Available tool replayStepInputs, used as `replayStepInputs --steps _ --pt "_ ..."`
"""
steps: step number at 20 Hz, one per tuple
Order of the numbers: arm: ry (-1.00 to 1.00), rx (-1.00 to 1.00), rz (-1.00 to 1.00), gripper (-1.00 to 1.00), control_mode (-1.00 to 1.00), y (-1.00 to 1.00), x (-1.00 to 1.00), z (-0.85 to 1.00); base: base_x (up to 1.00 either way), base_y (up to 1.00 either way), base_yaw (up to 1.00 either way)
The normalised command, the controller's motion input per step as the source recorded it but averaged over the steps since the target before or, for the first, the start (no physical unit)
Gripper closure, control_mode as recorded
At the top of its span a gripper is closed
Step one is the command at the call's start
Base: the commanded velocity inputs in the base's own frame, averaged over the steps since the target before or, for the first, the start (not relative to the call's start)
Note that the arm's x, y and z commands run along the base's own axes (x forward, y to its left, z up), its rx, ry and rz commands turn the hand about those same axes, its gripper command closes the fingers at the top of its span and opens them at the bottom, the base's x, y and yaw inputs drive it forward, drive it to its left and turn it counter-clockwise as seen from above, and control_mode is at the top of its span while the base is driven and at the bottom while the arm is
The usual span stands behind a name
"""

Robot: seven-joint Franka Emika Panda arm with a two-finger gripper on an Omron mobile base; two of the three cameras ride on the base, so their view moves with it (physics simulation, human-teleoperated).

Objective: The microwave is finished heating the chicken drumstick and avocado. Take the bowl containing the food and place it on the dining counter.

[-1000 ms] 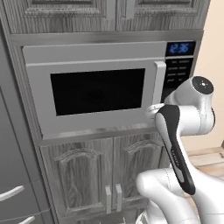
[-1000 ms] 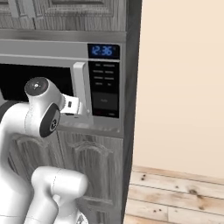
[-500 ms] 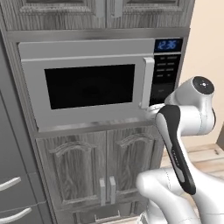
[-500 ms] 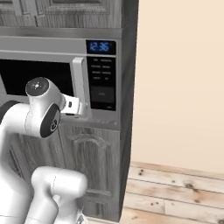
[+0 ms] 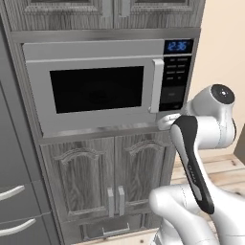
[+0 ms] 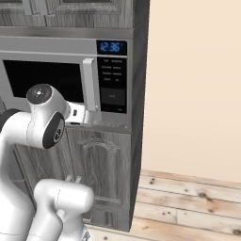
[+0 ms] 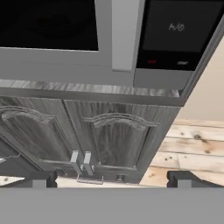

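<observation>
Microwave (image 5: 95, 88) built into grey wood-grain cabinet column, door shut. Black window dark, so can't tell what's inside; bowl/food not visible through glass. Vertical bar handle (image 5: 157, 85) on right edge of door, black keypad panel (image 5: 175, 74) right of it w/ blue clock digits (image 5: 178, 46) at top.

Arm sits in front of cabinet, right side of left base view, wrist reaching toward lower right corner of microwave. Gripper (image 7: 113, 179) near but apart from the unit, no contact seen. Hand view: both dark finger tips (image 7: 39, 179) at bottom edge, spread wide, nothing between them = released, empty. Same view looks at bottom end of handle (image 7: 124, 35), lower keypad (image 7: 177, 33), and steel trim strip below the door.

Below microwave: two-door lower cabinet (image 5: 115, 177) w/ arched panels, pair of small vertical pulls (image 5: 115, 200) at centre seam, doors shut. Upper cabinet doors (image 5: 112, 12) above microwave, also shut. Left of column: grey drawers w/ silver bar pulls (image 5: 10, 193).

Right base view: beige wall (image 6: 193, 84) right of cabinet column, light plank wood floor (image 6: 188, 207) at its foot. Wrist (image 6: 77, 114) just left of and below handle.
</observation>
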Motion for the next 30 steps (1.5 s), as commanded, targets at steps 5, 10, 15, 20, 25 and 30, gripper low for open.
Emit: replayStepInputs --steps 5,10,15,20,25,30 --pt "-0.07 0.0 -0.01 -1.0 -1.0 0.04 0.01 0.0 0.0 0.0 0.0" --pt "-0.28 0.03 -0.05 -1.0 -1.0 0.11 0.29 0.11 0.0 0.0 0.0" --pt "-0.22 0.13 -0.01 -1.0 -1.0 -0.13 0.34 0.38 0.0 0.0 0.0" --pt "-0.17 0.13 -0.02 -1.0 -1.0 -0.14 0.27 0.48 0.0 0.0 0.0" --pt "0.0 0.0 -0.01 -1.0 -1.0 0.02 0.08 0.0 0.0 0.0 0.0" --pt "0.0 0.0 -0.03 -1.0 -1.0 0.23 0.41 0.0 0.0 0.0 0.0"
